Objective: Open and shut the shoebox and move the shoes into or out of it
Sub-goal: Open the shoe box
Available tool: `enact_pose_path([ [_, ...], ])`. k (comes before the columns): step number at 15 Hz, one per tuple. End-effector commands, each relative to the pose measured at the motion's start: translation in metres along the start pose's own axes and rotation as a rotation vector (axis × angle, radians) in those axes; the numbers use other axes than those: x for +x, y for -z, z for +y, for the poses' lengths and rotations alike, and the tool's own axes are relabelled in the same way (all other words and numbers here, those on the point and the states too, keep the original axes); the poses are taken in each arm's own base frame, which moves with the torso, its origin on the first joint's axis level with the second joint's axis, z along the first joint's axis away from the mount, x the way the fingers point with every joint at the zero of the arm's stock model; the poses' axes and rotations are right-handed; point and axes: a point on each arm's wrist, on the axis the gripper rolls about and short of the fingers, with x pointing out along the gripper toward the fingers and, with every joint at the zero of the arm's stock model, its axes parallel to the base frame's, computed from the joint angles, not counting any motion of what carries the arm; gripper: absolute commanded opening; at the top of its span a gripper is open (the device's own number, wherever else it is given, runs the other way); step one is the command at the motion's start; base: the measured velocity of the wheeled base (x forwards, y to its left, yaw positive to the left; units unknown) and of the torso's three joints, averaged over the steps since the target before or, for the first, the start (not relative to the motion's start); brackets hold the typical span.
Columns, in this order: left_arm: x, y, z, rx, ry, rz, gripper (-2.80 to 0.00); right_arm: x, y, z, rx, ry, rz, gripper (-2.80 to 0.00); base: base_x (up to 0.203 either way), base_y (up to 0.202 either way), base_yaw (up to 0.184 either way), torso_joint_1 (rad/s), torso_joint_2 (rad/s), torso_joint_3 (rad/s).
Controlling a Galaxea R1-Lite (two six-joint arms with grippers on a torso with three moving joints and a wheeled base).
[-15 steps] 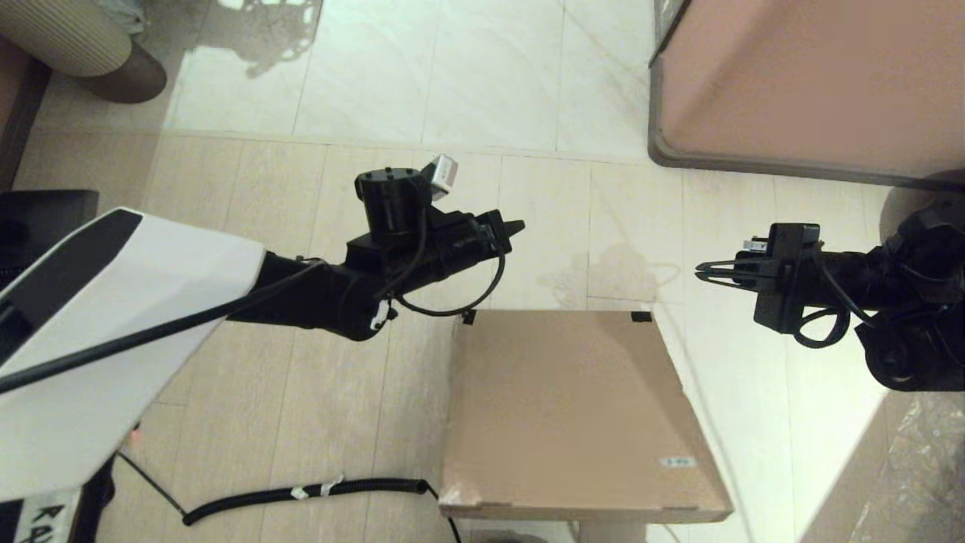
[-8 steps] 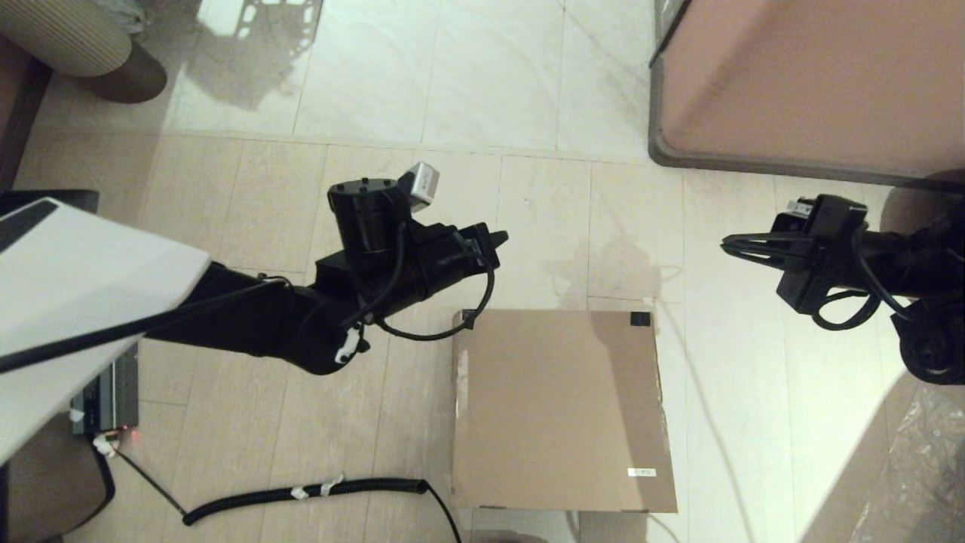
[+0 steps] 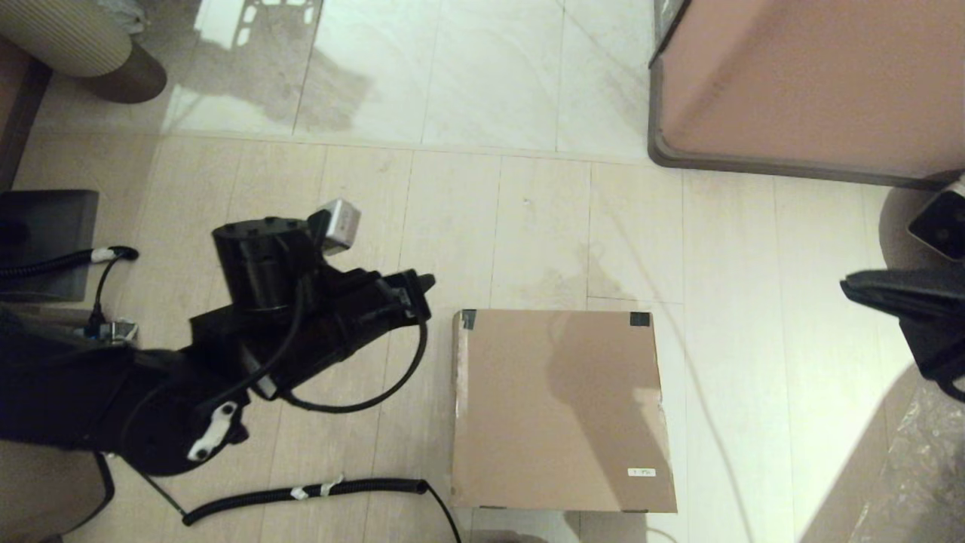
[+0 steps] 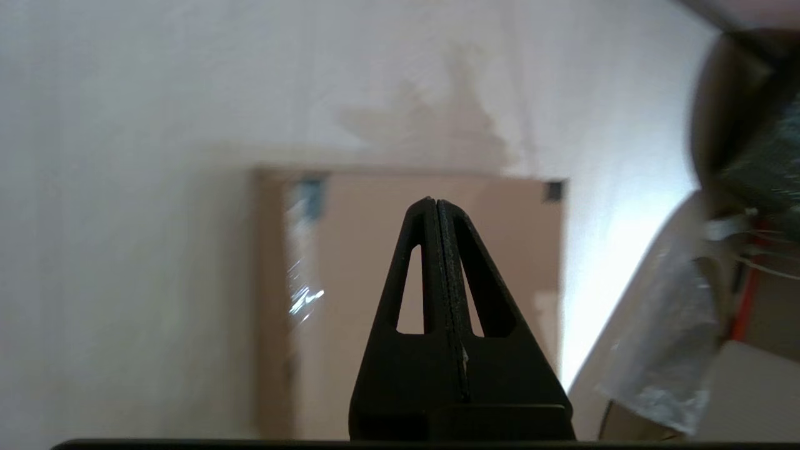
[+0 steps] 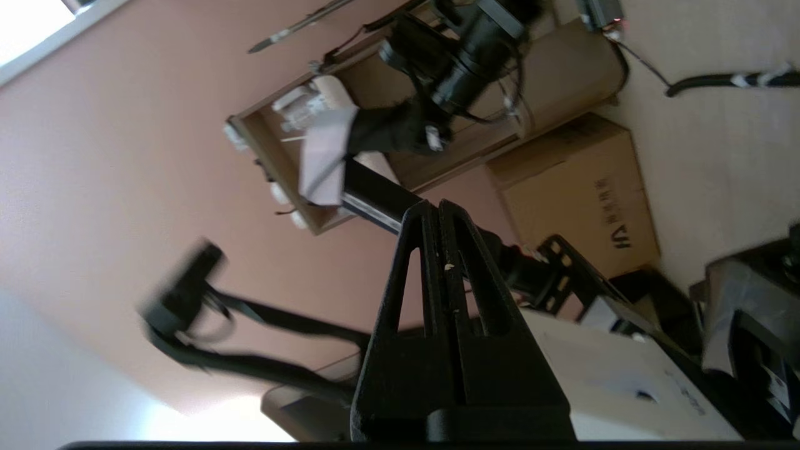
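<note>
The brown cardboard shoebox (image 3: pixel 558 411) lies shut on the floor, with dark tape on its two far lid corners and a small white label near its right front corner. In the left wrist view the shoebox (image 4: pixel 375 250) shows behind the fingers. My left gripper (image 3: pixel 426 283) (image 4: pixel 435 201) hangs shut and empty just left of the box's far left corner. My right gripper (image 3: pixel 848 286) (image 5: pixel 434 205) is shut and empty at the right edge of the head view, well clear of the box. The shoes are out of view.
A brown cabinet (image 3: pixel 807 83) with a dark rim stands at the far right. A coiled black cable (image 3: pixel 301 494) lies on the floor near the box's front left. A dark device (image 3: pixel 45 241) sits at the far left. Crinkled plastic (image 3: pixel 923 475) lies front right.
The box lid has dropped flat and shut. My left arm has pulled back up and to the left; my right arm has withdrawn to the right edge.
</note>
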Motion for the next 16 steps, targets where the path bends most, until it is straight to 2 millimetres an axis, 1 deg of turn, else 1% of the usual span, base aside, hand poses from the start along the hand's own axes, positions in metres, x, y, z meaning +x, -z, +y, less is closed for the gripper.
enact_pose_path([
  [1, -0.038, -0.005, 0.015, -0.005, -0.056, -0.031, -2.80, -0.014, 0.075, 0.003, -0.078, 0.027, -0.036, -2.80, 0.000, 0.000, 0.000, 0.000, 0.00, 0.000],
  [2, -0.050, -0.007, 0.021, -0.006, -0.081, -0.047, -2.80, -0.020, 0.100, -0.007, -0.092, 0.049, -0.068, -2.80, 0.000, 0.000, 0.000, 0.000, 0.00, 0.000],
  [3, -0.061, -0.007, 0.025, -0.007, -0.098, -0.057, -2.80, -0.025, 0.120, -0.011, -0.113, 0.079, -0.120, -2.80, 0.000, 0.000, 0.000, 0.000, 0.00, 0.000],
  [4, -0.073, -0.005, 0.028, -0.008, -0.113, -0.055, -2.80, -0.030, 0.130, -0.013, -0.136, 0.120, -0.191, -2.80, 0.000, 0.000, 0.000, 0.000, 0.00, 0.000],
  [6, -0.097, 0.000, 0.039, 0.009, -0.163, -0.054, -2.80, -0.038, 0.134, -0.013, -0.160, 0.185, -0.307, -2.80, 0.000, 0.000, 0.000, 0.000, 0.00, 0.000],
  [7, -0.107, 0.001, 0.044, 0.015, -0.191, -0.059, -2.80, -0.043, 0.134, -0.017, -0.116, 0.216, -0.377, -2.80, 0.000, 0.000, 0.000, 0.000, 0.00, 0.000],
  [8, -0.118, 0.001, 0.048, 0.023, -0.216, -0.076, -2.80, -0.049, 0.134, -0.026, -0.014, 0.234, -0.451, -2.80, 0.000, 0.000, 0.000, 0.000, 0.00, 0.000],
  [9, -0.127, 0.000, 0.057, 0.028, -0.264, -0.087, -2.80, -0.054, 0.136, -0.037, 0.126, 0.229, -0.503, -2.80, 0.000, 0.000, 0.000, 0.000, 0.00, 0.000],
  [10, -0.134, 0.002, 0.064, 0.035, -0.302, -0.088, -2.80, -0.056, 0.139, -0.047, 0.244, 0.220, -0.541, -2.80, 0.000, 0.000, 0.000, 0.000, 0.00, 0.000],
  [11, -0.143, 0.005, 0.066, 0.042, -0.320, -0.090, -2.80, -0.057, 0.143, -0.056, 0.331, 0.224, -0.598, -2.80, 0.000, 0.000, 0.000, 0.000, 0.00, 0.000],
  [13, -0.156, 0.014, 0.072, 0.049, -0.365, -0.076, -2.80, -0.059, 0.151, -0.068, 0.346, 0.330, -0.764, -2.80, 0.000, 0.000, 0.000, 0.000, 0.00, 0.000],
  [14, -0.160, 0.017, 0.073, 0.050, -0.377, -0.072, -2.80, -0.059, 0.156, -0.075, 0.339, 0.392, -0.791, -2.80, 0.000, 0.000, 0.000, 0.000, 0.00, 0.000],
  [16, -0.164, 0.021, 0.073, 0.098, -0.384, -0.052, -2.80, -0.058, 0.167, -0.088, 0.312, 0.515, -0.773, -2.80, 0.000, 0.000, 0.000, 0.000, 0.00, 0.000],
])
